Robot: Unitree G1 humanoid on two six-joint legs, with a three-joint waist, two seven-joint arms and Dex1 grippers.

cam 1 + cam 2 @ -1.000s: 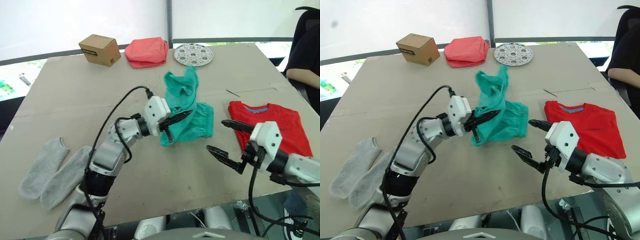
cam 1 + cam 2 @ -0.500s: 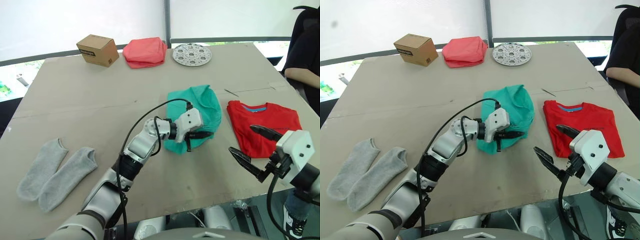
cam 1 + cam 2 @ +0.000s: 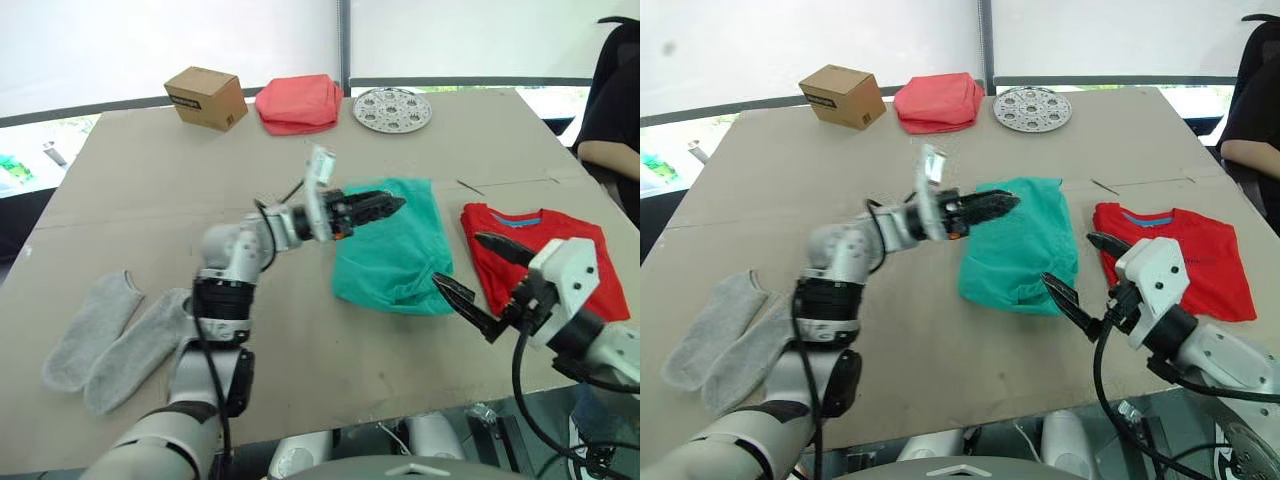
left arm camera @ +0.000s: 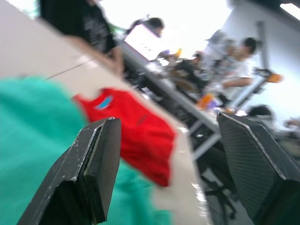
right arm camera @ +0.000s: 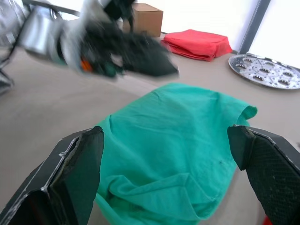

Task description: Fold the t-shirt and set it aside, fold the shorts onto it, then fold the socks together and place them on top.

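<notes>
Left gripper: the left gripper point(image 3: 392, 203) hangs above the table, over the upper left edge of the teal-green fabric shorts point(image 3: 392, 245) — in the head views its black fingers look close together, but the wrist view shows them well apart with nothing between, so it is open and empty.
Right gripper: the right gripper point(image 3: 468, 270) hovers just off the lower right corner of the shorts, fingers spread wide and pointing in at the cloth, holding nothing — it looks placed to take that near edge, though that is a guess.
Shorts: lying in a rough, doubled-over bundle in the middle of the brown table point(image 3: 150, 180), rumpled along the near hem; not yet on the shirt, so I judge the fold half done.
T-shirt: the bright red short-sleeved t-shirt point(image 3: 580, 235) sits folded flat just to the right of the shorts, blue neck label showing — set aside there, likely so the shorts can go on top with a short carry.
Socks: the two light grey ankle socks point(image 3: 105, 335) lie side by side at the table's near left, well apart from the rest — untouched, waiting for last.
Far edge: a small brown cardboard box point(image 3: 206, 97), a folded salmon-pink cloth point(image 3: 297, 103) and a round perforated metal plate point(image 3: 393, 108) stand in a row, out of the working area.
Bystander: a person's arm point(image 3: 610, 155) in a dark sleeve shows at the right edge.
</notes>
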